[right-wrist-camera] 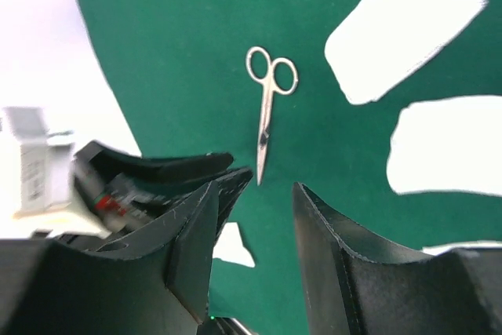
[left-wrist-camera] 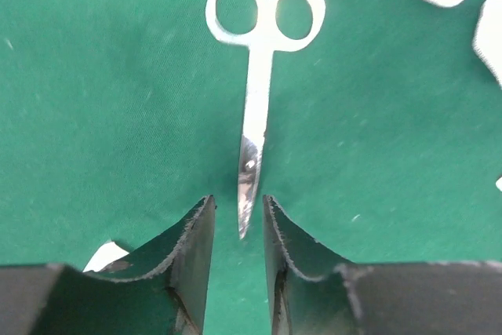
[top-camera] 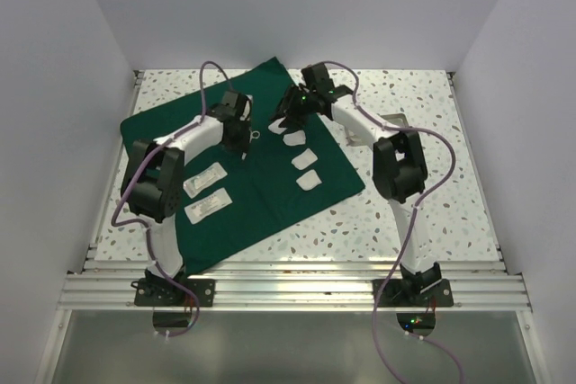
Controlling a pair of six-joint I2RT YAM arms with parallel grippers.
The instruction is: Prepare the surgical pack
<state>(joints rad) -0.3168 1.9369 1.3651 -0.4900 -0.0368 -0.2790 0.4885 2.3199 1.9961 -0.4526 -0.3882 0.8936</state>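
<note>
The dark green drape (top-camera: 270, 177) lies flat on the table. Steel scissors (left-wrist-camera: 259, 76) lie on it, rings away from my left gripper (left-wrist-camera: 238, 211), which is open with the blade tip between its fingertips, not clamped. In the top view the left gripper (top-camera: 243, 143) is just left of the scissors (top-camera: 256, 135). My right gripper (right-wrist-camera: 255, 190) is open and empty, hovering above the drape with the scissors (right-wrist-camera: 267, 111) ahead of it. Four white gauze pads (top-camera: 304, 158) lie right of the scissors. Two white packets (top-camera: 205, 192) lie on the drape's left part.
A flat grey shape, perhaps a steel tray (top-camera: 394, 121), lies on the speckled table behind the right arm. White walls close in the table on three sides. The left gripper's fingers (right-wrist-camera: 172, 166) show close beside my right gripper. Gauze pads (right-wrist-camera: 404, 29) lie to its right.
</note>
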